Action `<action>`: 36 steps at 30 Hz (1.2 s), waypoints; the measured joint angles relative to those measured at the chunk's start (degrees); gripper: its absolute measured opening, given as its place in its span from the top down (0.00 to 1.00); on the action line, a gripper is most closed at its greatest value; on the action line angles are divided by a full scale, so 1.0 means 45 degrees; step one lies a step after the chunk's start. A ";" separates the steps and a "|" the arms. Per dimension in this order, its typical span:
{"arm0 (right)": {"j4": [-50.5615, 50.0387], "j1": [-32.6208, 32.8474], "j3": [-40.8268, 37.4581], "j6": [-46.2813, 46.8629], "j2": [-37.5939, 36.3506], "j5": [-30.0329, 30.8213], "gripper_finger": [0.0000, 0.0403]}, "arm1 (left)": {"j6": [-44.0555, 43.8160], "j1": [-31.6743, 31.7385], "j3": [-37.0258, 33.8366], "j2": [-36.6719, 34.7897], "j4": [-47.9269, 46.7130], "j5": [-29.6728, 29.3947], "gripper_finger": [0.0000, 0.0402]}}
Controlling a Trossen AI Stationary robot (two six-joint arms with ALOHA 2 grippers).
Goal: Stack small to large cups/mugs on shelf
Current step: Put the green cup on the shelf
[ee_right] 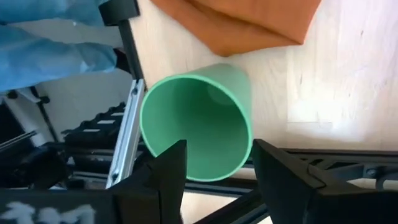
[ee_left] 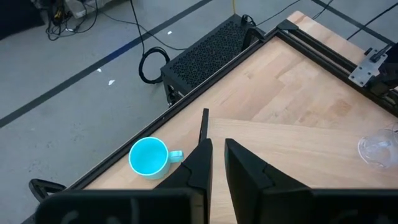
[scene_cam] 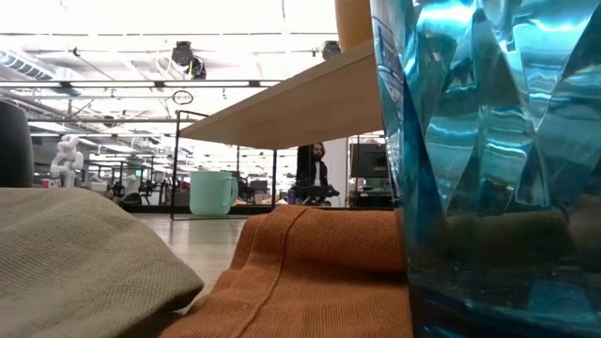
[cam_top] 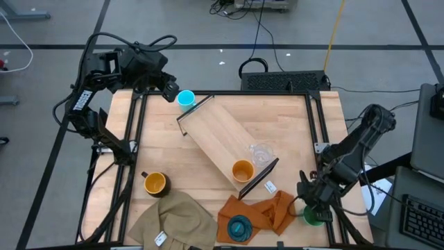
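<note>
Six cups show: an orange cup and a clear tumbler on the one shelf, a light-blue mug, a yellow mug, a teal cup, and a green cup. The right gripper holds its jaws apart above the green cup's rim. The left gripper has its jaws together near the light-blue mug.

L pincer nearly shut at far-left corner; R pincer partly open, low at near-right edge.

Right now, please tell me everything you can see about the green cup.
The green cup is plain, smooth and opaque, plastic by its look, with no handle and nothing inside. It sits at the table's near right corner, just right of the orange cloth. In the right wrist view its open mouth faces the camera. The right end effector is above its rim, with neither finger inside.
</note>
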 joint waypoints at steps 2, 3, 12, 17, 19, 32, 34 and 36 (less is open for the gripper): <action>0.0005 0.0114 0.0000 0.0036 0.0163 0.0132 0.57 | 0.0000 0.0000 0.0000 0.0000 -0.0004 0.0005 0.90; 0.0029 0.0137 0.0000 0.0027 0.0247 0.0136 0.57 | -0.0003 0.0000 0.0000 0.0002 -0.0004 0.0010 0.90; 0.0238 0.0187 -0.0513 -0.0371 0.0606 0.0414 0.58 | -0.0185 0.0000 0.0000 0.0000 -0.0004 0.0178 0.90; 0.0699 0.0270 -0.1242 -0.0241 0.0395 0.0380 0.58 | -0.0236 -0.0066 0.0000 0.0005 0.0001 0.0384 0.90; 0.0981 0.0270 -0.1483 -0.0223 0.0351 0.0365 0.58 | -0.0237 -0.0110 0.0000 0.0005 0.0016 0.0384 0.90; 0.1330 0.0265 -0.1860 -0.0513 0.0334 0.0054 0.87 | -0.0410 -0.0330 0.0000 0.0005 0.0088 0.0374 0.90; 0.1575 0.0265 -0.1860 -0.0650 0.0334 0.0058 0.96 | -0.0418 -0.0330 0.0000 0.0005 0.0088 0.0369 0.90; 0.1701 0.0255 -0.1865 -0.0580 0.0334 0.0070 0.98 | -0.0420 -0.0330 0.0000 0.0005 0.0088 0.0372 0.90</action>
